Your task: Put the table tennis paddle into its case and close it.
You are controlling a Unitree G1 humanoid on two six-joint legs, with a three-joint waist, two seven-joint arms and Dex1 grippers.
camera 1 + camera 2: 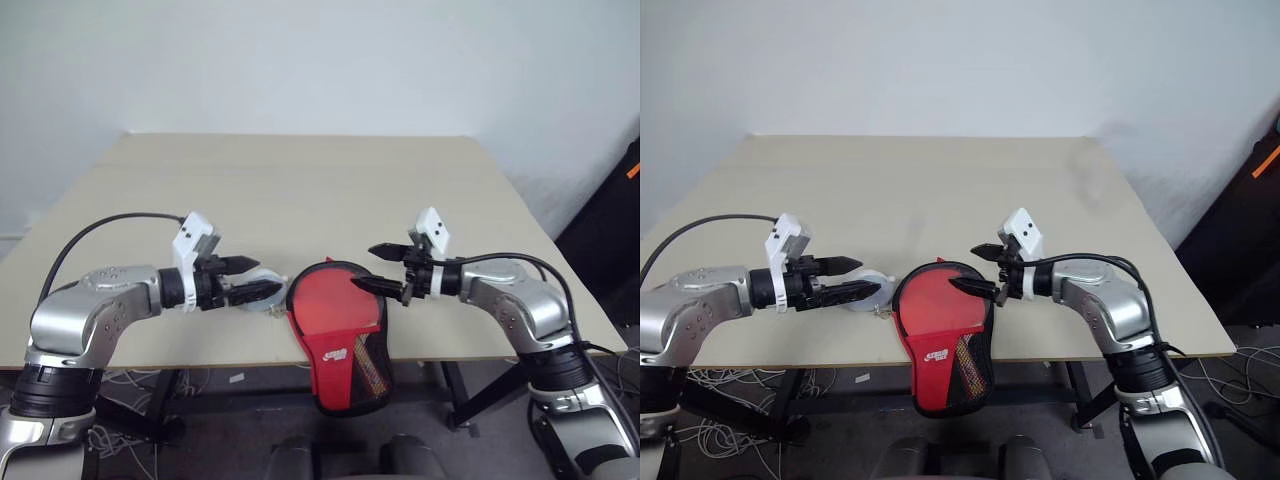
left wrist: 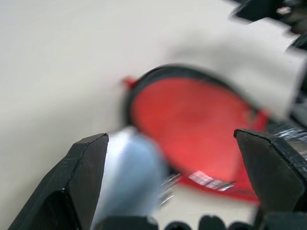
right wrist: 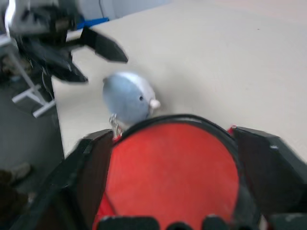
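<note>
From the head camera I saw the case [image 1: 335, 335] lying red side up over the table's [image 1: 300, 190] near edge, its handle end hanging off. My left gripper [image 1: 256, 279] hovered spread beside it, my right gripper [image 1: 371, 270] spread above its rim. In the right wrist view a grey charm [image 3: 128, 97] lay by the case

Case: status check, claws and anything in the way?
Left claw open, holding nothing. Right claw open at the case, which overhangs the table edge. Pale blue plush keychain beside it.

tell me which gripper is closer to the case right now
Right. The right gripper hangs over the case at its upper right rim; the left gripper sits just off its left edge.
</note>
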